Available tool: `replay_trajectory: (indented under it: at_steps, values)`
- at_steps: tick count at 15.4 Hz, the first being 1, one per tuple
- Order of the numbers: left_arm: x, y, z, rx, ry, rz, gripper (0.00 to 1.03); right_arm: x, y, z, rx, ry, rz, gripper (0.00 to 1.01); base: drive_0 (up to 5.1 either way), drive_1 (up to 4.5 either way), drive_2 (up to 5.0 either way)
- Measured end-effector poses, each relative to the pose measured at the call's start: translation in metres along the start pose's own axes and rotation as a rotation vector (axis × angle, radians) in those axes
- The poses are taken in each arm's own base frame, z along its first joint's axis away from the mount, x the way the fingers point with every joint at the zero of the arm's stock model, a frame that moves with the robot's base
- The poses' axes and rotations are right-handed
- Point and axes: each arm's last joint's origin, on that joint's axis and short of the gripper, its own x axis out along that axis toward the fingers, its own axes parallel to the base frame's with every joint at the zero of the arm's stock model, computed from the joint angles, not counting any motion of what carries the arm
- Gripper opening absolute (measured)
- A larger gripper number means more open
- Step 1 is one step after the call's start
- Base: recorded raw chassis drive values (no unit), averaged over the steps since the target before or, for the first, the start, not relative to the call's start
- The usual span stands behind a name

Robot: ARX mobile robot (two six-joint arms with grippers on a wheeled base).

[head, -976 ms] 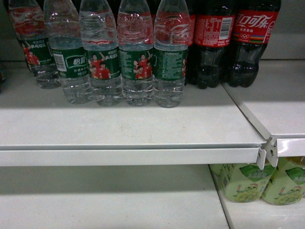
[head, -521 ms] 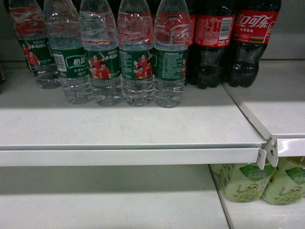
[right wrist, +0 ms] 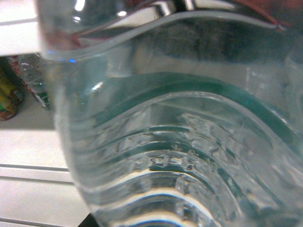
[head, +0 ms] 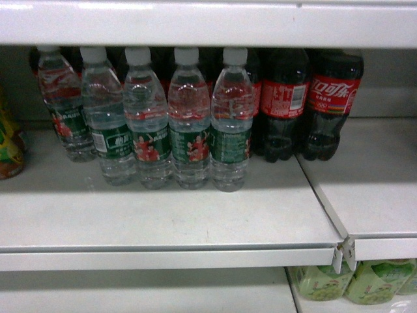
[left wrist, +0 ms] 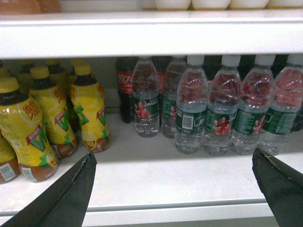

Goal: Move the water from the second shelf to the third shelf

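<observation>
Several water bottles (head: 189,130) with green labels stand in a row on a white shelf (head: 169,222); the left wrist view shows the same row (left wrist: 191,106). One water bottle (right wrist: 180,132) fills the right wrist view, pressed close to the camera. It hides the right gripper's fingers, and the gripper appears shut on it. My left gripper (left wrist: 173,158) hangs open in front of the shelf edge (left wrist: 180,205), short of the row, with nothing between its wide-spread fingers. Neither arm shows in the head view.
Dark cola bottles (head: 306,104) stand right of the water. Yellow tea bottles (left wrist: 90,113) stand to its left. Another shelf edge (head: 208,23) runs just above the caps. Pale green drinks (head: 326,283) sit on the level below at the right.
The head view has shifted: shelf and bottles now sit lower and smaller, and the shelf edge above has come into view. The bottles in the row keep their places.
</observation>
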Motion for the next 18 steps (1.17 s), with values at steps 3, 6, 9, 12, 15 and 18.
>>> replay_trajectory:
  at_steps: [3,6,9,12,15,18]
  values:
    - [0.0,0.0,0.0,0.0,0.0,-0.001,0.98,0.0,0.0,0.0,0.0,0.0,0.0,0.4,0.0,0.0,0.0]
    - [0.0,0.0,0.0,0.0,0.0,0.0,0.98,0.0,0.0,0.0,0.002,0.0,0.0,0.4,0.0,0.0,0.0]
    - [0.0,0.0,0.0,0.0,0.0,-0.001,0.98,0.0,0.0,0.0,0.002,0.0,0.0,0.4,0.0,0.0,0.0]
    - [0.0,0.0,0.0,0.0,0.0,0.0,0.98,0.0,0.0,0.0,0.002,0.0,0.0,0.4,0.0,0.0,0.0]
    - [0.0,-0.0001,0.0003,0.0,-0.003,-0.002,0.98,-0.0001,0.0002,0.0014,0.003,-0.01,0.002,0.4,0.0,0.0,0.0]
    - [0.0,-0.0001,0.0001,0.0,-0.001,-0.003,0.98,0.0,0.0001,0.0006,0.002,-0.003,0.001,0.39,0.0,0.0,0.0]
